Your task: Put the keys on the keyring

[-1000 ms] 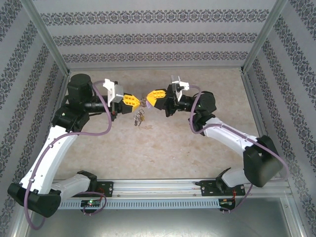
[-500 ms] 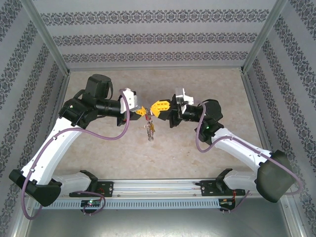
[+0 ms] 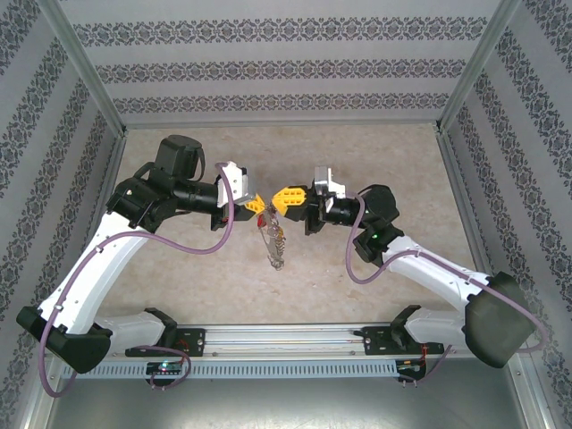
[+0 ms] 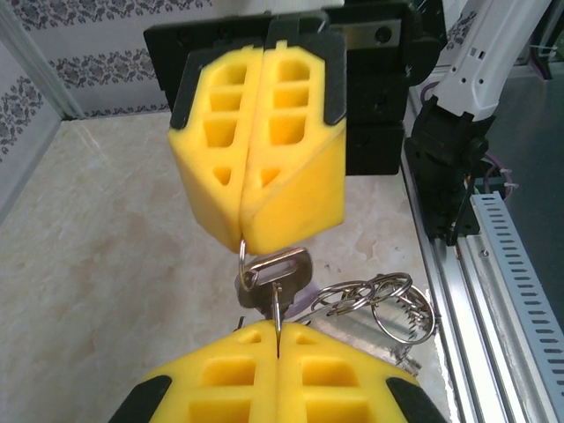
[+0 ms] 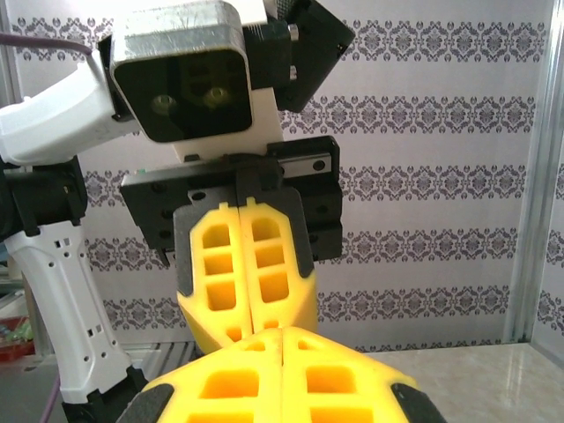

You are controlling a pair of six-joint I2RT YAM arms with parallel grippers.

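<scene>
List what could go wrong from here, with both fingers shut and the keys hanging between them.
1. The left gripper pinches the loose key by its thin blade, right at the fingertip seam. It could twist or slip out.
2. The right gripper seems to hold just the thin wire of the keyring, whose bunch hangs above the table. A slip would drop it all.
3. The fingertips nearly meet, so a bump seems likely.
</scene>
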